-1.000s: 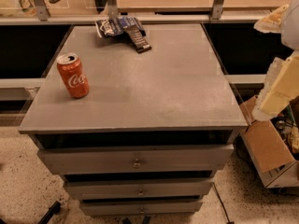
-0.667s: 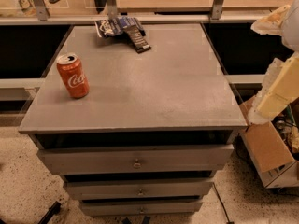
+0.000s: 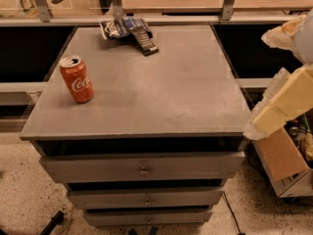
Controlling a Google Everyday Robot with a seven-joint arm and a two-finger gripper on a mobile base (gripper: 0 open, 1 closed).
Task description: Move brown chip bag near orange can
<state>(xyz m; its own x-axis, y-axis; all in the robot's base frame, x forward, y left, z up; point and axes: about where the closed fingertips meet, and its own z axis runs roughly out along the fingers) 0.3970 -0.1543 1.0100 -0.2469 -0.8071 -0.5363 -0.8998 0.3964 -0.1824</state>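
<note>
End effector [image 3: 258,124]: sits off the surface's [image 3: 161,97] right front corner, at right edge of view; gripper open. Brown chip bag [image 3: 120,27]: lies far-left from there, diagonally across, at the back edge; long axis roughly left-right. Crumpled, shiny, blue-white print, touching a dark bar packet [image 3: 146,43]. Orange can [image 3: 77,79]: upright, left side, nearer the front, well apart from the bag.

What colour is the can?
The can is orange-red with white script and silver top; camera view. The tool is at the right edge, beside the table.
</note>
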